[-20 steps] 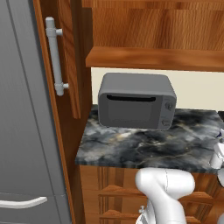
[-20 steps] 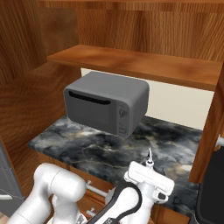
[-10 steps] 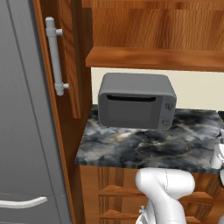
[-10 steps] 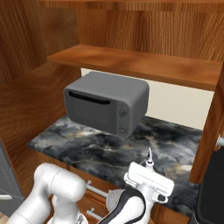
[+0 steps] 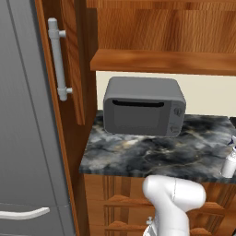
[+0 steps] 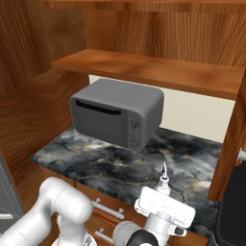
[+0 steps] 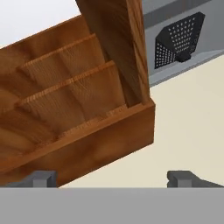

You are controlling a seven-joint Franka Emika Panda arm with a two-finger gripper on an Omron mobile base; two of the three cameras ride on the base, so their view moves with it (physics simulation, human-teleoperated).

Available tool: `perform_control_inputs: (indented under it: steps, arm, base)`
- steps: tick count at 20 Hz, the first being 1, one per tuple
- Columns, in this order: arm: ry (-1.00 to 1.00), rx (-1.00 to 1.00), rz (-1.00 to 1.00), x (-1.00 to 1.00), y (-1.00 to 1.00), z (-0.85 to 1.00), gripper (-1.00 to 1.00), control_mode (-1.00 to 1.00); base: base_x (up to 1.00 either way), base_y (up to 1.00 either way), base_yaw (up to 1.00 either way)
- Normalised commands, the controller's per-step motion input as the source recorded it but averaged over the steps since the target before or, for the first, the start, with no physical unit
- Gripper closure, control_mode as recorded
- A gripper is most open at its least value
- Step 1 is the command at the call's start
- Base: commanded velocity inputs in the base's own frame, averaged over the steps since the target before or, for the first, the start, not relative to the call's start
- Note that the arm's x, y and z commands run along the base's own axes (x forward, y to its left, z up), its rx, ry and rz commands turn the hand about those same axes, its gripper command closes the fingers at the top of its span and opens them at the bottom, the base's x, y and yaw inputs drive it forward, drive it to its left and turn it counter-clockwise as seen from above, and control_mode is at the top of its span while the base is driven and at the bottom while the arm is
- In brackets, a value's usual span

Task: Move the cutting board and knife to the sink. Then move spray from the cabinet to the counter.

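My gripper [image 7: 113, 179] is open, its two dark fingertips [image 7: 43, 178] far apart with nothing between them. The hand view looks up at the wooden underside and shelves of the cabinet [image 7: 78, 100]. The spray [image 5: 229, 162], a small white bottle, stands on the dark marble counter [image 5: 152, 154] at the far right edge of the left base view. In the right base view a narrow white neck [image 6: 164, 177] pokes up just behind my hand [image 6: 163, 210]. The cabinet door [image 5: 73, 69] stands open, showing its grey bar handle [image 5: 59, 64]. The cutting board, knife and sink are out of view.
A grey microwave [image 5: 144, 112] sits at the back of the counter under the wooden shelf [image 5: 161, 61]. The grey fridge [image 5: 23, 138] fills the left side. A dark appliance [image 6: 233, 206] lies at the right. A grey hood with a perforated vent [image 7: 179, 39] hangs beside the cabinet.
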Motion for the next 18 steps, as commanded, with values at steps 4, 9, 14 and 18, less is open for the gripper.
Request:
perform_control_inputs:
  steps: [4,9,14,18]
  arm:
    - [-0.10,0.00,0.00,-0.67,0.00,0.99,-1.00,-1.00]
    - [-0.07,0.00,0.00,-0.57,0.12,1.00,-1.00,-1.00]
    - [-0.10,-0.03,0.00,-0.53,0.61,0.92,-1.00,-1.00]
    - [-0.19,-0.09,0.00,-0.51,0.98,0.50,-1.00,-1.00]
  base:
    - [0.00,0.00,0.00]
    - [0.00,0.00,0.00]
    - [0.00,0.00,0.00]
    - [0.00,0.00,0.00]
